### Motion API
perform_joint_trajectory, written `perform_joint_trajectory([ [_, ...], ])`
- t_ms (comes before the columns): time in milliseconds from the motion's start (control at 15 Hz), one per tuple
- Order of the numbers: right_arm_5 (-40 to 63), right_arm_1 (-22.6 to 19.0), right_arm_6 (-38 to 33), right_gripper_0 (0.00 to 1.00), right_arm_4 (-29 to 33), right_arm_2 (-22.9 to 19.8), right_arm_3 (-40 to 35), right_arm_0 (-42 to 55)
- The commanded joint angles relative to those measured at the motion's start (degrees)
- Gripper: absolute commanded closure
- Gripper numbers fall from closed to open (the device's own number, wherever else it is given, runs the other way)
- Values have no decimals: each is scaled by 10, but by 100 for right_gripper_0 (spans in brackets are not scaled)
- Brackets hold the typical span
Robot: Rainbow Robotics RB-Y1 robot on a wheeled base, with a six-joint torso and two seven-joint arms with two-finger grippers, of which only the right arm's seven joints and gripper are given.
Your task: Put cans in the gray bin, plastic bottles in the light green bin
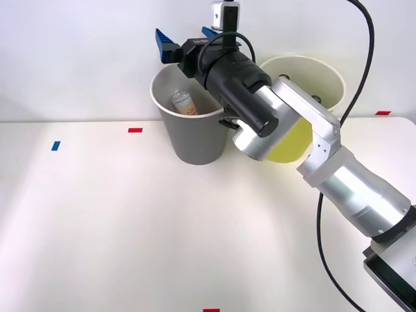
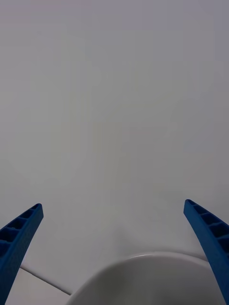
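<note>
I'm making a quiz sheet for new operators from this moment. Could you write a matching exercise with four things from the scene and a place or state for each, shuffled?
Things:
1. can
2. gray bin
3. light green bin
4. right gripper

Places or states:
A. open, above the gray bin's rim
B. lying inside the gray bin
C. on the table, partly behind the arm
D. on the table, holding the can

Pairs: 1-B, 2-D, 3-C, 4-A
</note>
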Motion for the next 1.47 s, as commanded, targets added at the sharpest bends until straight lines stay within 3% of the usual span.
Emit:
perform_joint_trajectory([
  [67,-31,-8,-8,0,-1,-12,-15,15],
  [533,-36,-43,-16,0,-53,-80,-218,144],
  [1067,-38,-142,-23,0,-126,-190,-399,402],
  [1267,-47,-134,-21,0,-128,-234,-410,472],
  [1467,-70,-61,-15,0,-98,-265,-410,531],
])
